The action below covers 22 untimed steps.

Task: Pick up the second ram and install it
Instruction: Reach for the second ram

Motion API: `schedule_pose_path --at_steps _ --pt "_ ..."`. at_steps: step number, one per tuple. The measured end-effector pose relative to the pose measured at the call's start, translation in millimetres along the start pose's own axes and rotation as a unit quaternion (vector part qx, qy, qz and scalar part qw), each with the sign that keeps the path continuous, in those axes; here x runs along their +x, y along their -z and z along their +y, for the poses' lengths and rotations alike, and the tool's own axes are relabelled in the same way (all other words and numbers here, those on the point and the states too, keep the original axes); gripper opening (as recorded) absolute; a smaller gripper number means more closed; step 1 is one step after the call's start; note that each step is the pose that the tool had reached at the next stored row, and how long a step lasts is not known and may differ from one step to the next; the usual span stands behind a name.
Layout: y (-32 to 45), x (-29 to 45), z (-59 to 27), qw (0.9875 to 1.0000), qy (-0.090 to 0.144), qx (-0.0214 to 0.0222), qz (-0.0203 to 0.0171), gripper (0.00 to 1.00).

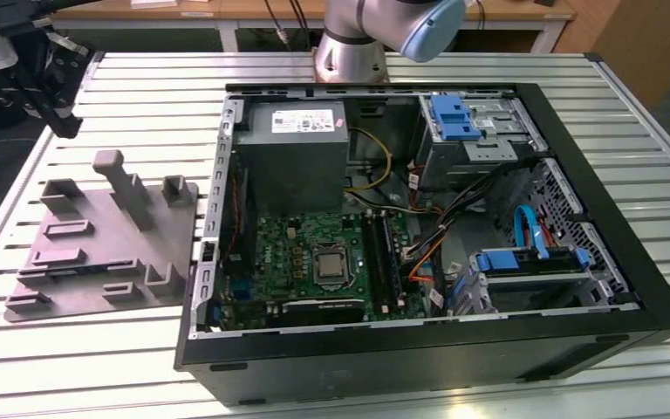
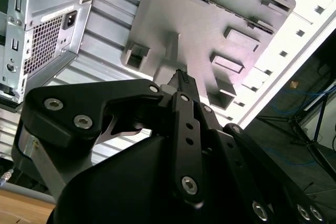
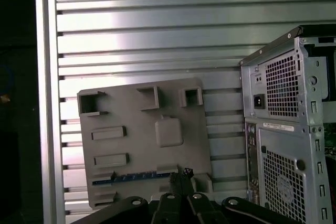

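The robot's gripper (image 1: 62, 118) hangs over the slatted metal counter (image 1: 102, 367), at the exterior view's left, beyond the far edge of a grey fixture plate (image 1: 102, 236). In both wrist views its jaws are closed together, gripping nothing; the tips (image 3: 181, 176) point toward the plate. The second ram (image 3: 126, 177), a thin dark stick with bluish marks, lies in a holder along 1 edge of the plate (image 3: 142, 145), apart from the jaws. In the second wrist view the gripper (image 2: 182, 77) sits before the plate's upright blocks (image 2: 135, 55). An open computer case (image 1: 428, 349) stands just beside the plate, its green motherboard (image 1: 300, 253) and long black slots (image 1: 382, 253) exposed.
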<state>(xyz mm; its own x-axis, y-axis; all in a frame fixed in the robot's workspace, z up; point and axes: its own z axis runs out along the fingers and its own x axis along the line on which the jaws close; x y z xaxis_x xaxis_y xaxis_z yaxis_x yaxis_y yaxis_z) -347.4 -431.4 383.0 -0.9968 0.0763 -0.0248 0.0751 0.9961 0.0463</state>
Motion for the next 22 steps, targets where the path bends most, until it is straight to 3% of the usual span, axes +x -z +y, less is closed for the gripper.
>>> schedule_pose_path --at_steps 22 --pt "-2.9 31.6 -3.6 1.0000 0.000 0.0001 0.0000 0.11"
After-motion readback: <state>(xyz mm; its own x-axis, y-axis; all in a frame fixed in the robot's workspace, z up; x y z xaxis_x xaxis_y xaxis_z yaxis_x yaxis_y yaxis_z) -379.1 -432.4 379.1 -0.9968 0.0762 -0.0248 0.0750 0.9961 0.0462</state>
